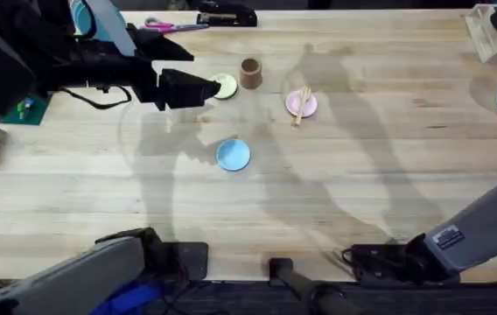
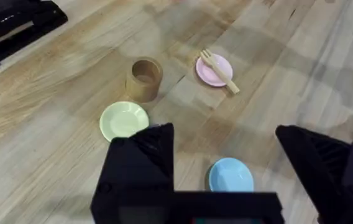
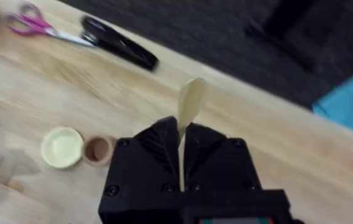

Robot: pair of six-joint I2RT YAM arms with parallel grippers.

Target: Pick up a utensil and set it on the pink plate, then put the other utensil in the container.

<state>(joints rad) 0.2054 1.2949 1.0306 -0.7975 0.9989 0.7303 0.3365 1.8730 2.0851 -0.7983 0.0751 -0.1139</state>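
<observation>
Between right claw [image 3: 181, 163] fingers, spoon [image 3: 190, 106]

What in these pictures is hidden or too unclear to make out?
- Right wrist view: the handle of the spoon, buried between the closed fingers of the right gripper.
- Overhead: the edge of the yellow plate, covered by the left gripper.
- Left wrist view: the near edge of the blue plate, behind the gripper's body.
- Overhead: the tines of the fork, too small.

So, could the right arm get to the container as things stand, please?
Probably yes: the container stands upright beside the yellow plate with its mouth uncovered, and the right tool grips the spoon.
</observation>
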